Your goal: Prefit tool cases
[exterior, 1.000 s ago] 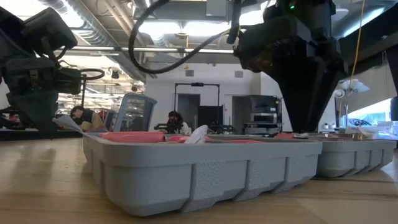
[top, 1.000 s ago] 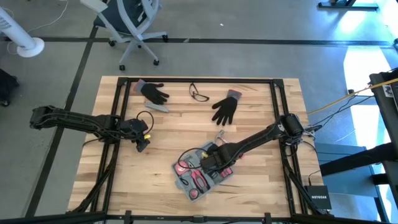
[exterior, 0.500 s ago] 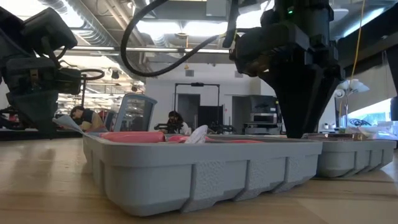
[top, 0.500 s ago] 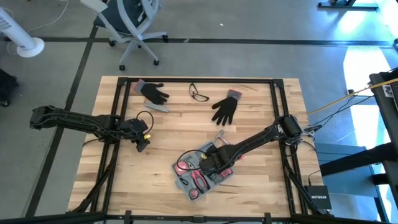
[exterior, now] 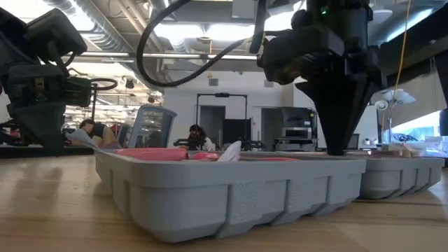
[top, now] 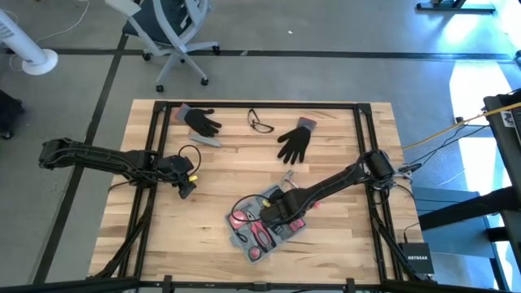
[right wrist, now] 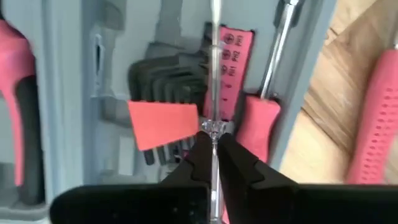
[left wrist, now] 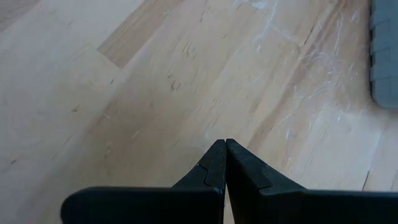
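Note:
The open blue-grey tool case [top: 259,229] lies flat on the wooden table toward its near edge, with pink-handled tools in its moulded recesses [right wrist: 74,93]. My right gripper [top: 273,216] points straight down into the case [exterior: 231,192] and is shut on a thin silver metal tool [right wrist: 215,56]. A pink-handled screwdriver [right wrist: 256,127] and dark hex keys [right wrist: 163,81] sit beside that tool. My left gripper [top: 186,190] waits shut above bare wood to the left of the case [left wrist: 385,56], holding nothing. My right gripper pinches the thin silver tool between its two fingertips [right wrist: 200,148], just beside a small knurled part of the shaft [right wrist: 214,128]. The fingers come from above, pointing down. The shaft runs on away from the fingers, over the case's recesses.
Two black gloves [top: 202,120] [top: 295,142], a pair of glasses [top: 260,124] and a slim grey bar [top: 210,140] lie near the far edge. A pink-handled tool [right wrist: 373,124] lies on the wood beside the case. Bare wood spreads between the two arms.
My right gripper has shut its fingers inside the case, closing on the thin silver tool while staying in place.

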Available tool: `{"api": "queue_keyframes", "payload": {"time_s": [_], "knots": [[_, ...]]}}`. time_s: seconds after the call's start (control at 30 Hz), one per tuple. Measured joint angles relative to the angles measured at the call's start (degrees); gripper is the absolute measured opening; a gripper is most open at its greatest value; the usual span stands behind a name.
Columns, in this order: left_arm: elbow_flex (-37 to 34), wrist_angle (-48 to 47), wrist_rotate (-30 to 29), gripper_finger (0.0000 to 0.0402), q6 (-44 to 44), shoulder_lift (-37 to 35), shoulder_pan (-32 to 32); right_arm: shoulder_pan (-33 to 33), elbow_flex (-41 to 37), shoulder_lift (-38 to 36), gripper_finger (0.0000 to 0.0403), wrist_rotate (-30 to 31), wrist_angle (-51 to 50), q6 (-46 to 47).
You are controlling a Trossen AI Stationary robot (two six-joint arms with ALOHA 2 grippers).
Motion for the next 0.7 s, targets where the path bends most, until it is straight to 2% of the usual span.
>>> {"api": "queue_keyframes", "payload": {"time_s": [0.23,0.53,0.7], "knots": [[0.0,0.0,0.0,0.0000,0.2,0.0,0.0,0.1,3.1,0.1,0.0000,1.6,-5.3,-1.5],[0.0,0.0,0.0,0.0000,0.0,0.0,0.0,0.1,3.1,0.1,0.0007,1.6,-4.1,-2.5],[0.0,0.0,1.3,0.0000,0.0,0.0,0.0,-0.8,2.6,0.0,0.0031,1.7,-4.0,-1.1]]}}
